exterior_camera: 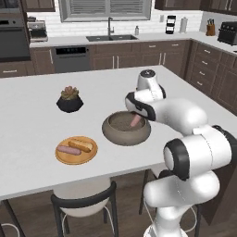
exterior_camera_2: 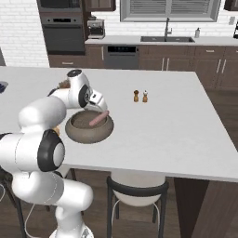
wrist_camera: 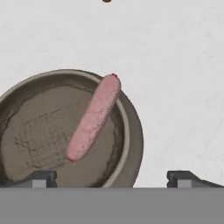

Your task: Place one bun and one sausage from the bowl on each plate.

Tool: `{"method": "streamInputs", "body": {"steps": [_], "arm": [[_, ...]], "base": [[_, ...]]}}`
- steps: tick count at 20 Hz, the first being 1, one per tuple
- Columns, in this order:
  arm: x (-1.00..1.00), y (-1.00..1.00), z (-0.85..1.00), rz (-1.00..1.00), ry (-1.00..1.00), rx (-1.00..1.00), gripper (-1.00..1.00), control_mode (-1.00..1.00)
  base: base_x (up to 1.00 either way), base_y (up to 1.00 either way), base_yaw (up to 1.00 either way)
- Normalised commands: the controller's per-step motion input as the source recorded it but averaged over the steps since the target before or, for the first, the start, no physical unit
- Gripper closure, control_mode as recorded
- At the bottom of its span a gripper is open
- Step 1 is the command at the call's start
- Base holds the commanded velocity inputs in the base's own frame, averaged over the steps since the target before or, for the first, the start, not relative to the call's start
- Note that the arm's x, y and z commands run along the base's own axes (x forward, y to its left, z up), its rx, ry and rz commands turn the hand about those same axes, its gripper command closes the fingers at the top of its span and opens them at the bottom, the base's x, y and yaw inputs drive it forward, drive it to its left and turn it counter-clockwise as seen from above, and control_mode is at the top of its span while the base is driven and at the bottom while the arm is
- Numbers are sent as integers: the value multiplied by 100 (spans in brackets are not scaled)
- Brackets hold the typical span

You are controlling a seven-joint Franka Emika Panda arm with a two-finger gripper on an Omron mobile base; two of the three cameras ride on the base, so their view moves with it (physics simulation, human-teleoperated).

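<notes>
The grey-brown stone bowl [exterior_camera: 115, 132] stands near the island's front edge with one pink sausage [exterior_camera: 135, 121] leaning against its inner wall. My gripper [wrist_camera: 113, 178] hovers open just above the bowl [wrist_camera: 133, 135], its dark fingertips [wrist_camera: 41, 178] wide apart and empty, with the sausage [wrist_camera: 94, 117] ahead of them. In the right base view the gripper [exterior_camera_2: 101, 109] hangs over the sausage [exterior_camera_2: 98, 118]. Left of the bowl, an orange-tan plate [exterior_camera: 65, 159] carries one bun [exterior_camera: 81, 146] and one sausage [exterior_camera: 68, 150].
A black faceted plant pot [exterior_camera: 70, 101] stands behind the orange plate. Salt and pepper shakers [exterior_camera_2: 140, 96] sit on the island to the right of the bowl [exterior_camera_2: 88, 132]. A stool [exterior_camera: 83, 199] is tucked under the counter's front edge.
</notes>
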Motion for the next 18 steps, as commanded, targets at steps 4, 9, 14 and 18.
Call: {"method": "streamInputs", "body": {"steps": [4, 9, 14, 18], "arm": [[33, 0, -32, 0, 1, 0, -100, -100], [29, 0, -34, 0, 2, 2, -100, -100], [25, 0, -34, 0, 0, 0, -100, -100], [38, 0, -30, 0, 4, 0, -100, -100]], "base": [[0, 0, 0], [0, 0, 0], [0, 0, 0], [0, 0, 0]]}}
